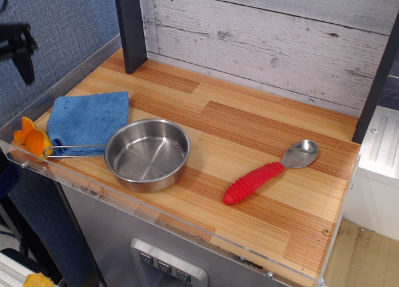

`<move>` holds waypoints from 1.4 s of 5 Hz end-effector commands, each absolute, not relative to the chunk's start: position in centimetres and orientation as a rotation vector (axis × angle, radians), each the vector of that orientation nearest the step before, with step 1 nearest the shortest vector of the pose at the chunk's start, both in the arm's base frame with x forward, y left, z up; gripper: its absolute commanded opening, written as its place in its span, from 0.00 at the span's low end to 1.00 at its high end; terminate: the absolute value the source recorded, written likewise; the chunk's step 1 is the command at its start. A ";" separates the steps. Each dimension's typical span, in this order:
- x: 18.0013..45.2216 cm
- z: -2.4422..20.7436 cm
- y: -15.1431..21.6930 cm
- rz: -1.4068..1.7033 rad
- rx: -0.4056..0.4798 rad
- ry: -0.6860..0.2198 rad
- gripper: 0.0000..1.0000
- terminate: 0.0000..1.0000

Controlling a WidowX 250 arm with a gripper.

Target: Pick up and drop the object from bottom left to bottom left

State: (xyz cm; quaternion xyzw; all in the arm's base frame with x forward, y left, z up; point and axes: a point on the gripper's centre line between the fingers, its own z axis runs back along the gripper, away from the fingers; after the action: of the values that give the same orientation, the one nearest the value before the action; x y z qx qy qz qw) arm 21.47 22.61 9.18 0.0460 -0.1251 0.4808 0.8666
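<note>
The small lumpy orange toy piece [31, 138] lies at the near left corner of the wooden counter [249, 131], touching the left edge of the folded blue cloth [88, 118] and next to the end of the pan's wire handle. My gripper [24, 59] is a dark shape at the frame's left edge, high above and behind the toy piece, apart from it and holding nothing. Only one dark finger [26, 65] pointing down shows; the rest is cut off by the frame.
A steel long-handled pan [147, 154] sits right of the cloth, its handle pointing left toward the toy. A spoon with a red handle [269, 173] lies at the right. A dark post [129, 28] stands at the back left. A clear lip rims the counter's front edge.
</note>
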 end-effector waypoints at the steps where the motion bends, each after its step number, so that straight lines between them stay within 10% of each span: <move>1: 20.0 8.0 23.1 1.067 0.108 -0.254 1.00 0.00; 7: 19.5 4.3 23.9 1.110 0.130 -0.179 1.00 0.00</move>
State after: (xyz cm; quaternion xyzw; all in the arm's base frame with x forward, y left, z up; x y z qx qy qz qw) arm 19.97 24.29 3.36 0.0558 -0.0733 0.5311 0.8423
